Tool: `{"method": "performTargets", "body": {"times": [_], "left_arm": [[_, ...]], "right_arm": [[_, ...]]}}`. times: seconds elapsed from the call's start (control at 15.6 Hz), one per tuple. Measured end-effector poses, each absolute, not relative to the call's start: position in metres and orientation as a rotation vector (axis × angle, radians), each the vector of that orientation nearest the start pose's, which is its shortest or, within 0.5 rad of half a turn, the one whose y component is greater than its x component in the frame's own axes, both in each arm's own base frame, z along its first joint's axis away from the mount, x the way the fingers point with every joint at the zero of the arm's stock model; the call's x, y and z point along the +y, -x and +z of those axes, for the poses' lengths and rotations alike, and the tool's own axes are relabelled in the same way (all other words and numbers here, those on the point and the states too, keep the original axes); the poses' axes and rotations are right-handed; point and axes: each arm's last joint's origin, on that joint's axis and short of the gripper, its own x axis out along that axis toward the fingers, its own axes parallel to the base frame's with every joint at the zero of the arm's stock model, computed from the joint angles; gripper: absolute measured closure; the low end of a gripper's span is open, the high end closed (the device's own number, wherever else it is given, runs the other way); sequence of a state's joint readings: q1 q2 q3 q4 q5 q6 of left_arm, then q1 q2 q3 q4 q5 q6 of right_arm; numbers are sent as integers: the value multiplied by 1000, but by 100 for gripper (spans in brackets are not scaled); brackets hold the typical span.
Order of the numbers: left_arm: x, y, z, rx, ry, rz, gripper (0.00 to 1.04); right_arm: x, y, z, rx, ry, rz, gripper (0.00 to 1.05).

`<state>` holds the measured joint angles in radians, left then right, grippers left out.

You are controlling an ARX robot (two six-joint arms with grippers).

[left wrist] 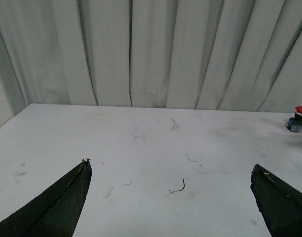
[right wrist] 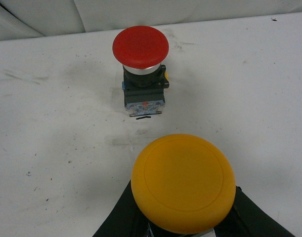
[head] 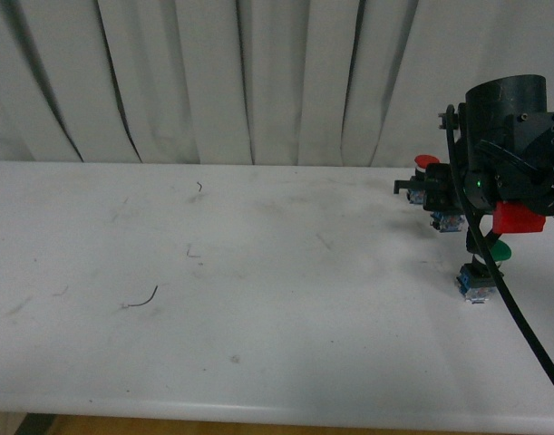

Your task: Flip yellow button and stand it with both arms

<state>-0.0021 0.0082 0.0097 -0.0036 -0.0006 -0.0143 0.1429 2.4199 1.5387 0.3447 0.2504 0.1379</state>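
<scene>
We see the left hand (left wrist: pixel 173 197) spread wide above the bare tabletop (left wrist: pixel 141 148) | right hand (right wrist: pixel 185 217) pinching the yellow button (right wrist: pixel 183 181), cap toward the wrist camera | red-capped switch (right wrist: pixel 141 49) standing just beyond | green-capped switch (head: pixel 500 250) near the right arm.

Yellow button (right wrist: pixel 183 183): cap plain yellow-orange, no markings. Red-capped switch (right wrist: pixel 141 48) beyond it: glossy red cap, silver collar, black body, blue-and-clear block. Green-capped switch (head: pixel 500 250): dark green cap, blue block below. Right gripper (right wrist: pixel 190 224) black; arm's red block (head: pixel 517 218). Table (head: pixel 258 299) white, grey scuffs. Curtain (head: pixel 213 82) pale grey.
</scene>
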Motion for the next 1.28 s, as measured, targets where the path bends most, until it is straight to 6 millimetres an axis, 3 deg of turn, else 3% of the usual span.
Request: {"method": "performTargets", "body": {"times": [0.45, 0.51, 0.58, 0.7, 0.83, 1.15, 1.28], "left_arm": [[0, -98, 166, 2, 14, -1, 7], [0, -98, 166, 2, 14, -2, 7], [0, -98, 166, 2, 14, -2, 7], [0, -98, 166, 2, 14, -2, 7], [0, -98, 166, 2, 14, -2, 7], [0, -98, 166, 2, 14, -1, 7], [0, -98, 166, 2, 14, -2, 7]], "right_arm": [[64, -498, 73, 541, -23, -150, 76], [63, -497, 70, 549, -21, -151, 74], [63, -497, 68, 557, -20, -152, 63], [61, -498, 69, 552, -21, -159, 68], [61, -498, 69, 551, -21, -160, 60], [61, -498, 69, 546, -24, -155, 4], [61, -498, 70, 542, -28, -144, 7]]}}
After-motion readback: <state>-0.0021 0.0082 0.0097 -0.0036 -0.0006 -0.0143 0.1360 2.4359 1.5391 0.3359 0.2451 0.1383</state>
